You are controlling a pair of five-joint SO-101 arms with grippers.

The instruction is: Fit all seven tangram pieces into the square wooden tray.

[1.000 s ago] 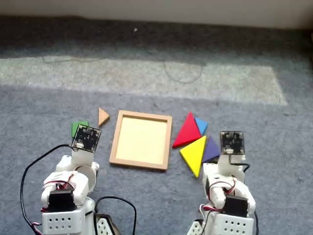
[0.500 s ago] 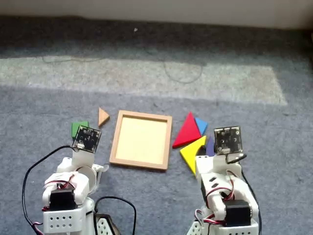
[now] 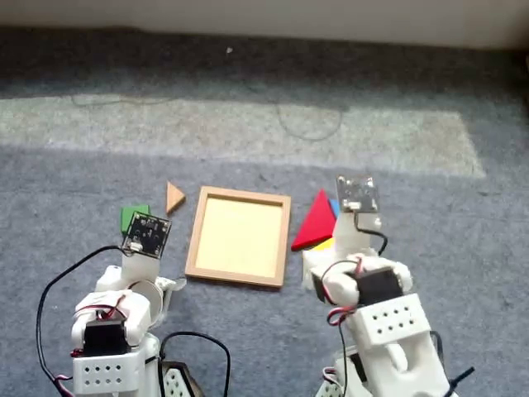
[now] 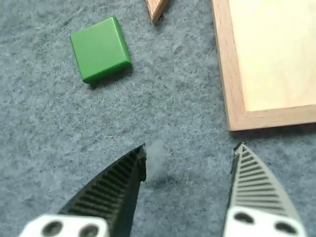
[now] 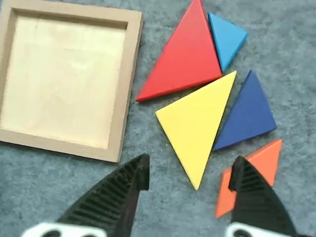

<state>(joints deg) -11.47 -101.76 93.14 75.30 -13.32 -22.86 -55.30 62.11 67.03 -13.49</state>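
Empty tray (image 3: 195,240) sits mid-carpet. We see the red triangle (image 5: 187,59) and yellow triangle (image 5: 200,123) at its 3 o'clock, the green square (image 4: 100,48) at 9 o'clock. Our right gripper (image 5: 190,160) is spread over the yellow one and our left gripper (image 4: 190,150) is spread over carpet, both holding nothing. Pieces look thin, stiff, light, probably slick. We'd pinch the yellow across two edges near a corner.

Left arm (image 3: 107,331) and right arm (image 3: 388,322): white shells, black servo blocks, bases with rows of small holes. Red, black and white leads (image 3: 335,308) loop at the joints; a black cable (image 3: 50,285) trails from the left arm. Each wrist carries a square black circuit board (image 3: 147,234). Left gripper (image 4: 190,148) and right gripper (image 5: 190,165) have ribbed, pointed fingers (image 4: 118,182)
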